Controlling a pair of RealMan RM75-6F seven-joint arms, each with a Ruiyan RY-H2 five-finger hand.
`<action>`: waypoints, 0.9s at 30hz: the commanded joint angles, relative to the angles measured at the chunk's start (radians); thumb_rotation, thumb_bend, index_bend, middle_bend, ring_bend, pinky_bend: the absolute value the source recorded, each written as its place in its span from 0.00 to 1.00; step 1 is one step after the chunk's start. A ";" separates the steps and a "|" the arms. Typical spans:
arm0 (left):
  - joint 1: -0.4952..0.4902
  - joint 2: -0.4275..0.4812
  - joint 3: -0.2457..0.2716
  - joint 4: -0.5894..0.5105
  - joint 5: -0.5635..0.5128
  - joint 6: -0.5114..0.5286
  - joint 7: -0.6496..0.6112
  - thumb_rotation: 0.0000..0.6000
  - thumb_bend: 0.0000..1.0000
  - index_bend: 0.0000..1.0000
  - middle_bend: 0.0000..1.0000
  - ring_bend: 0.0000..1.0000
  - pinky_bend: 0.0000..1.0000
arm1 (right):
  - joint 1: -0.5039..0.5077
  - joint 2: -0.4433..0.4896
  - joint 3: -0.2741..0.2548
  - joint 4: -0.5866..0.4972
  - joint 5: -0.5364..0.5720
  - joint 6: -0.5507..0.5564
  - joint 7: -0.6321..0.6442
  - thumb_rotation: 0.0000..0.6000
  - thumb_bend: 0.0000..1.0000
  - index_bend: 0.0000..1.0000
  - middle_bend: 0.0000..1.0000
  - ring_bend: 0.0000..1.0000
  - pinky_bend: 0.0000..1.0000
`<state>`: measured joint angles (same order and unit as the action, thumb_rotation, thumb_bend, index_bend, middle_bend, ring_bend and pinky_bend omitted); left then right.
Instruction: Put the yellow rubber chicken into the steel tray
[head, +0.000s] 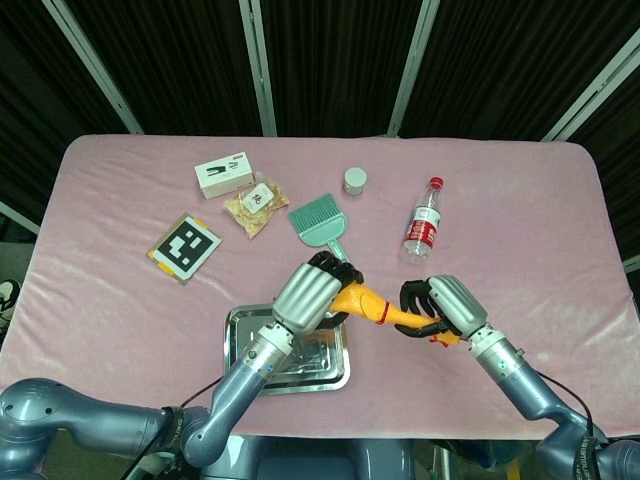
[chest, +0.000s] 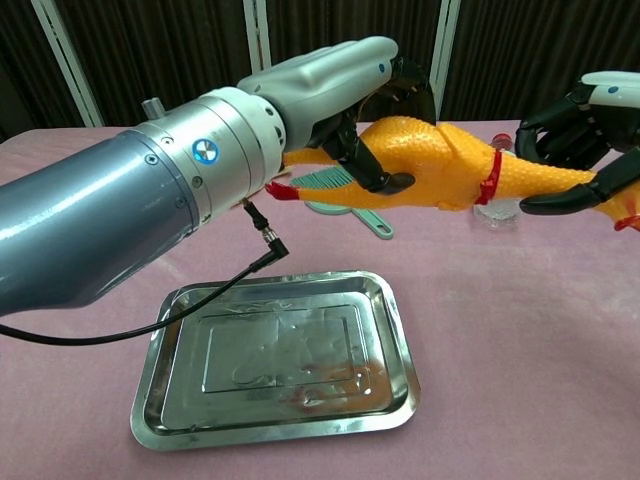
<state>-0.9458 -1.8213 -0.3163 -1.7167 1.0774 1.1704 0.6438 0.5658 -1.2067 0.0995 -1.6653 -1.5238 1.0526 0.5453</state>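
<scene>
Your left robot hand (chest: 345, 95) grips the yellow rubber chicken (chest: 450, 165) above the steel tray (chest: 275, 358); your right robot hand (chest: 575, 140), at 3 o'clock, clasps its neck.

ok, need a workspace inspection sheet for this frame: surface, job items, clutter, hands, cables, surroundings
Surface: pink cloth table.
Job's things: yellow rubber chicken in the air, held at both ends; steel tray at the front edge, nothing in it.
Clutter: water bottle, teal brush, white jar, white box, snack bag, tag card.
Hands: left hand grips the chicken's body; right hand holds its neck.
Cables: black cable from the left wrist, hanging over the tray.
Surroundings: dark curtain with metal poles.
</scene>
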 joint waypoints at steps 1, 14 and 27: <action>-0.004 -0.011 -0.004 0.012 0.014 0.007 -0.014 1.00 0.54 0.66 0.67 0.59 0.39 | 0.000 0.003 -0.002 -0.002 -0.003 0.002 0.006 1.00 0.25 1.00 0.86 0.81 0.88; -0.004 -0.029 -0.001 0.041 0.033 0.005 -0.056 1.00 0.50 0.60 0.65 0.59 0.45 | 0.004 0.004 -0.006 0.013 -0.008 0.005 0.036 1.00 0.25 1.00 0.86 0.81 0.88; 0.003 0.013 0.000 -0.011 -0.011 -0.010 -0.039 0.88 0.14 0.13 0.25 0.31 0.39 | 0.007 0.007 -0.001 0.027 0.000 0.007 0.057 1.00 0.25 1.00 0.86 0.81 0.88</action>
<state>-0.9430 -1.8084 -0.3162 -1.7270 1.0664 1.1607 0.6046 0.5724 -1.1996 0.0987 -1.6386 -1.5241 1.0597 0.6020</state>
